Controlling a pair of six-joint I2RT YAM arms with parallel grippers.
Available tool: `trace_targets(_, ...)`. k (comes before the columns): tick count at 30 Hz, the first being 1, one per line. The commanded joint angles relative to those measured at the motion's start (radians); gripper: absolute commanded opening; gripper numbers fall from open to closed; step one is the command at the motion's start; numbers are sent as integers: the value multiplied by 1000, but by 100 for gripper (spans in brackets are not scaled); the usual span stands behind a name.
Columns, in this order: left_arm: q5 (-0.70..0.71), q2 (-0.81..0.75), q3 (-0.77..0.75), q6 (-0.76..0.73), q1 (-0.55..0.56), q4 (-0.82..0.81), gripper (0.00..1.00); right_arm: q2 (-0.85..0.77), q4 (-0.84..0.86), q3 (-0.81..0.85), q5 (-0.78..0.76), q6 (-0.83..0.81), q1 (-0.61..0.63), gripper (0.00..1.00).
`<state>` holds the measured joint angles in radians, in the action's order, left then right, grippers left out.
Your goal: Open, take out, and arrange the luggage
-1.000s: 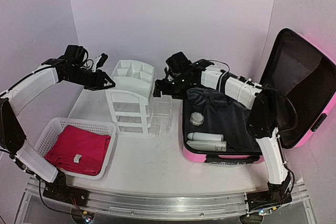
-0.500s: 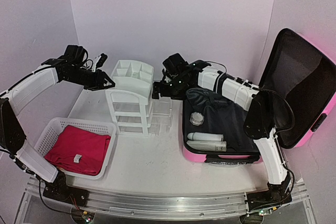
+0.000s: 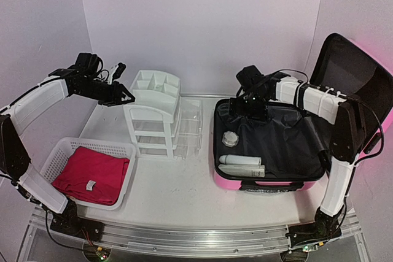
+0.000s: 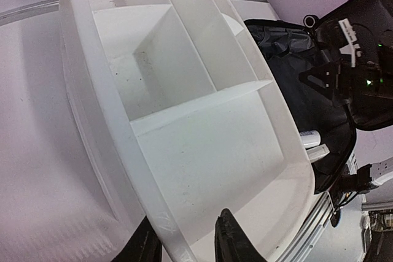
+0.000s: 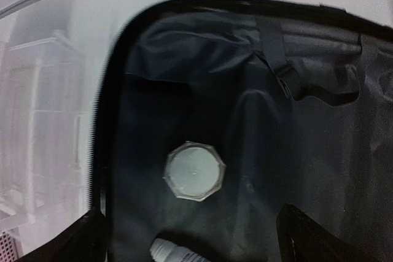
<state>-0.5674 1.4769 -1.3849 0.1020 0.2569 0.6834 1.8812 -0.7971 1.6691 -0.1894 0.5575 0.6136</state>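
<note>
Got the pink suitcase (image 3: 276, 145) open at 3 o'clock, with a red cloth (image 3: 92, 173) sitting in the basket (image 3: 92, 142) at 8. Still need to pull out the jar (image 3: 229, 137) and tubes (image 3: 241, 160). Seeing the right gripper (image 3: 247, 108) spread wide over the lining and the left gripper (image 3: 124, 97) part open by the drawer organizer (image 3: 153, 108) rim at 11.

The suitcase (image 3: 276, 145) is a bright pink hard shell with black zipper trim and black fabric lining. It lies flat and open. Its lower half sits directly beneath the right fingers (image 5: 80, 237), which are spread above its rear-left corner. The lid (image 3: 353, 99) stands nearly upright, beyond those fingers on the right, with its black inside facing them.
</note>
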Motion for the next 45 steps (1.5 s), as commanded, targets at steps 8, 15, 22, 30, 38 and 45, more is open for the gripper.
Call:
trace_targets(8,-34,17,18,-22,15,39,30,195,44,18,136,39,-23,90)
trace_targets(15,-36,19,18,-24,16,39,30,278,46,41,147,46,-26,83)
trace_targets(22,-36,21,18,-25,15,40,30,306,59,43,120,45,-32,77)
trace_targets(30,-32,25,21,-25,15,39,30,266,83,37,124,16,-32,56)
trace_targets(38,-29,33,21,-26,15,39,30,59,135,-79,102,-3,-32,41)
trace_targets(45,-43,42,17,-21,15,39,30,-49,295,-119,226,-70,50,41)
